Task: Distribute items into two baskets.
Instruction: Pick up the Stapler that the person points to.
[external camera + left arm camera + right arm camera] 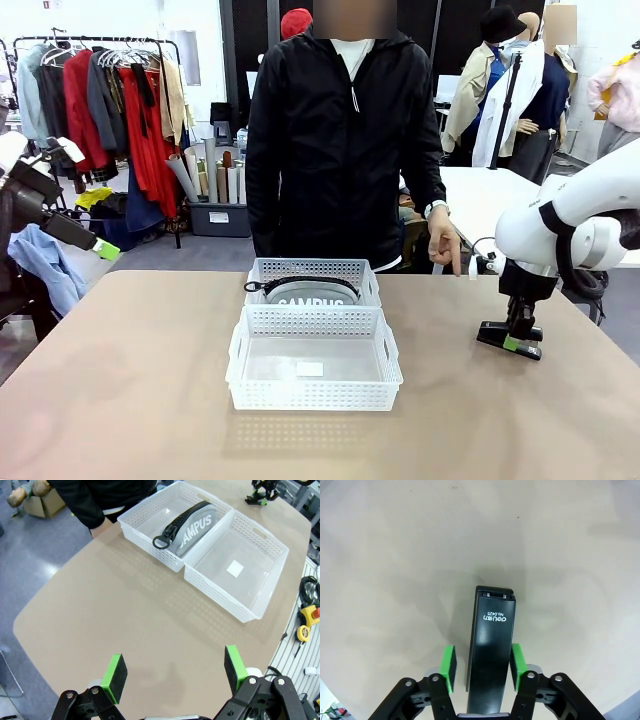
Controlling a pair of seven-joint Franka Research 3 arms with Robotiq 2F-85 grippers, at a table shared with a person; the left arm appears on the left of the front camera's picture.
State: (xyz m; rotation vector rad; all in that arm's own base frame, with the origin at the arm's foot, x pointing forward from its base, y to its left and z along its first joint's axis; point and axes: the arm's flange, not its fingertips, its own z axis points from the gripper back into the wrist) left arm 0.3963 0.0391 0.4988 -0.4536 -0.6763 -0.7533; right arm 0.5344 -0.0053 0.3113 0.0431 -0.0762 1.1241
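Right of the white lattice plastic baskets [314, 396], my right claw [482, 666] straddles a black oblong stapler [492, 630], pinch unclear; left claw [172, 672] spread.

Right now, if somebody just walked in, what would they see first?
Probably the two white baskets in the middle of the table: the far basket holds a grey CAMPUS pouch, the near basket holds no item. Then, at the table's right side, the right end effector is down over a black stapler, a green pad on each side. A person in a black jacket stands across the table.
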